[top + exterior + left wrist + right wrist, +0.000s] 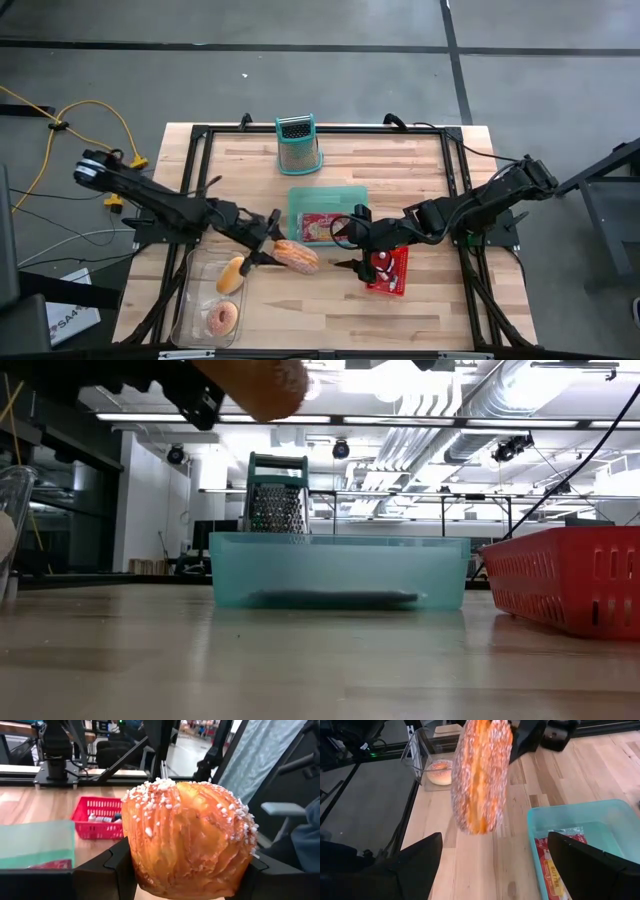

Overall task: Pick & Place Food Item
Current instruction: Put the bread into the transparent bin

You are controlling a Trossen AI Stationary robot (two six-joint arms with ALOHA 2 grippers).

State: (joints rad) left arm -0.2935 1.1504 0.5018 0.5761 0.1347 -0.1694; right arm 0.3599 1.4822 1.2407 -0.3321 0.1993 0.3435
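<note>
- Carry step, I'd say: the left gripper [268,253] is clamped on the pastry [297,256], up off the table between the clear tray [192,300] and the teal bin [327,191].
- Right gripper [352,250] waits just beside it, fingers spread, holding nothing.
- Next move probably needs a handover or a drop into the bin.
- Pastry's golden, flaky, with sugar bits on top.
</note>
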